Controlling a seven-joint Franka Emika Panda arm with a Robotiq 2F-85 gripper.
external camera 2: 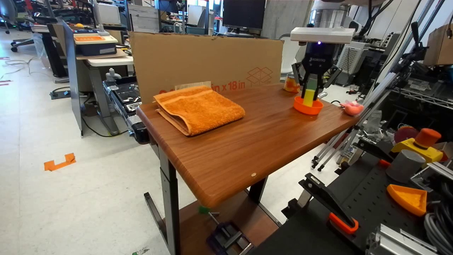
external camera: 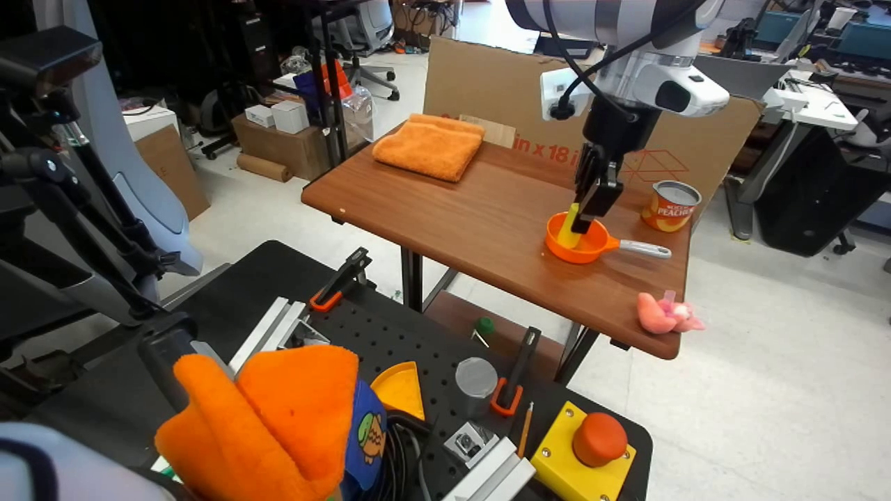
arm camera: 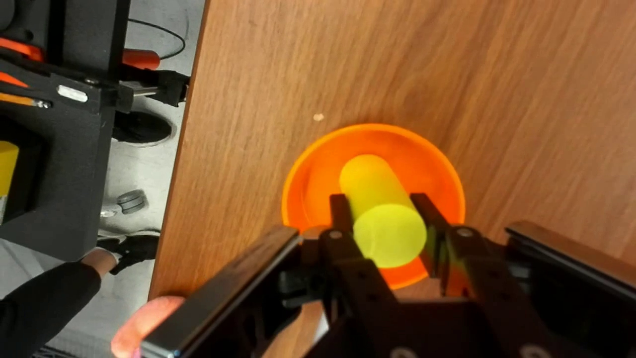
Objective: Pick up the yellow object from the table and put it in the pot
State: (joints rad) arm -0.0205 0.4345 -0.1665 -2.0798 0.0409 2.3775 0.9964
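Observation:
The yellow object (external camera: 569,238) is a small cylinder standing inside the orange pot (external camera: 572,257), slightly tilted in this exterior view. It also shows in an exterior view (external camera 2: 309,97) and in the wrist view (arm camera: 390,233). My gripper (arm camera: 381,201) has a finger against each side of the cylinder and appears shut on it. The fingertips reach down to about the pot's rim (external camera 2: 308,109). Whether the cylinder's base touches the pot's floor I cannot tell. The pot sits on the brown wooden table (external camera: 473,209), its grey handle pointing away from the cylinder.
A peach can (external camera: 671,207) stands near the pot's handle. A pink toy (external camera: 663,314) lies at the table's corner. A folded orange cloth (external camera: 430,147) lies at the far end. A cardboard sheet (external camera 2: 212,56) stands along the table's edge. A black bench (external camera: 418,334) stands alongside.

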